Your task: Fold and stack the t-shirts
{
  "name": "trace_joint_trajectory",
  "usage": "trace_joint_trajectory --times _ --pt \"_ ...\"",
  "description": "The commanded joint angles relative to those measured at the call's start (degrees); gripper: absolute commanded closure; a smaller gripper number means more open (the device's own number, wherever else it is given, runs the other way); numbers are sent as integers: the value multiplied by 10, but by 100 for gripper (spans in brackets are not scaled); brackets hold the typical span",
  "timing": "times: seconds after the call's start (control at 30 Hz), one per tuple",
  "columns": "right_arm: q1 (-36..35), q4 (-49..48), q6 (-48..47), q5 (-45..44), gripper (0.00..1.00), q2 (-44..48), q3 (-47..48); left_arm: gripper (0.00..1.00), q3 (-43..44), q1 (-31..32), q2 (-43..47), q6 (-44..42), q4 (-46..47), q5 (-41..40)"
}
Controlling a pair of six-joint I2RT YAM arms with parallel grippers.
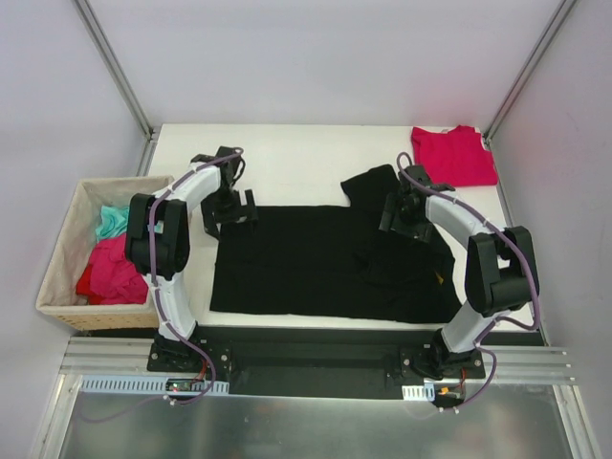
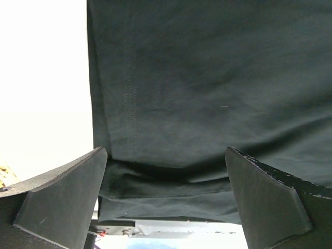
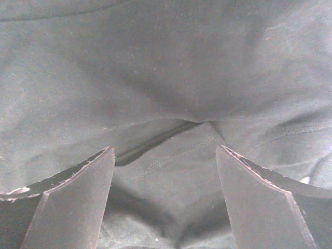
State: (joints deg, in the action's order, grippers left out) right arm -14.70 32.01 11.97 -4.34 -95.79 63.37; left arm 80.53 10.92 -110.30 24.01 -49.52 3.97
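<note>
Beneath the left gripper (image 2: 166,155), fingers apart, lay the hemmed edge of the large black cloth t-shirt (image 1: 325,263); beneath the right gripper (image 3: 165,150), likewise spread, its creased fold.

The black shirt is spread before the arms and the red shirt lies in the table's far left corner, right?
Not quite. The top external view shows the red t-shirt in the far right corner of the table, not the left. The black t-shirt is spread out as you say.
</note>
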Motion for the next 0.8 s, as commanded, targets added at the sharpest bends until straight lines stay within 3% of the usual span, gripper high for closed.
trace_joint_trajectory --times 0.0,0.23,0.77 --pt "-6 17 -11 -28 17 3 82 1 99 5 -1 -5 -3 -2" --pt "-7 48 -44 -70 17 -84 182 1 200 5 -116 -6 -30 -14" --pt "-2 67 -55 -69 17 -195 198 1 193 5 -158 -5 -36 -36"
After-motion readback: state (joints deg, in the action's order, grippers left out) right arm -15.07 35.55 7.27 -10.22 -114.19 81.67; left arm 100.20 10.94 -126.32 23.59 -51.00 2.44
